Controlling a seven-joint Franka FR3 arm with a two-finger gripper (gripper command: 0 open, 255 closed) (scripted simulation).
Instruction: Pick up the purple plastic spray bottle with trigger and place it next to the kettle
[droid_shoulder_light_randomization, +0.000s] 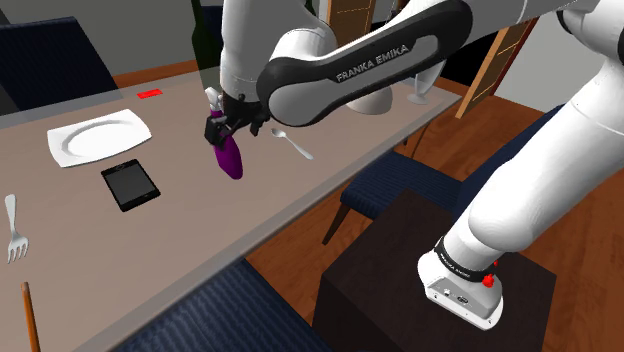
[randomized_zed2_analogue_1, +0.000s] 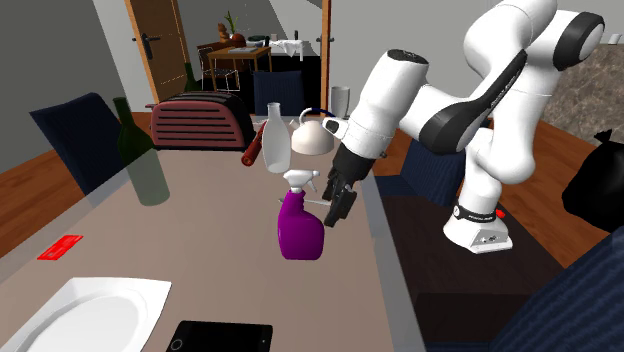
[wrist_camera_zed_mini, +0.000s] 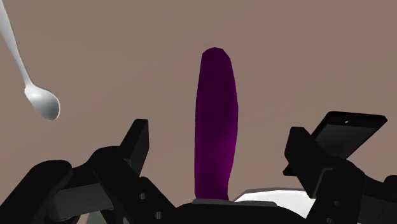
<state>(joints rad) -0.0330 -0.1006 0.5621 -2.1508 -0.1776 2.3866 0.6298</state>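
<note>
Shoulder view: the gripper (droid_shoulder_light_randomization: 228, 130) hangs over the table (droid_shoulder_light_randomization: 200, 235), right at the top of the purple bottle (droid_shoulder_light_randomization: 229, 157). The bottle is between the plate (droid_shoulder_light_randomization: 98, 138) and the spoon (droid_shoulder_light_randomization: 293, 145), with the phone (droid_shoulder_light_randomization: 130, 185) near it. Whether the fingers touch it is hard to tell from here.

Second exterior view: the bottle (randomized_zed2_analogue_1: 298, 228) appears to stand upright on the table (randomized_zed2_analogue_1: 150, 250), the gripper (randomized_zed2_analogue_1: 336, 203) just beside its white trigger head. The kettle (randomized_zed2_analogue_1: 316, 134) sits well apart from it, further along the table near the toaster (randomized_zed2_analogue_1: 200, 122). So nothing is placed yet.

Wrist view: the fingers (wrist_camera_zed_mini: 137, 137) stand wide apart with the bottle (wrist_camera_zed_mini: 216, 114) between them, and neither one touches it. The gripper (wrist_camera_zed_mini: 217, 133) is lined up but holds nothing. By my reading, the approach is done. Left to do are closing on the bottle, lifting it, carrying it to the kettle and setting it down.
</note>
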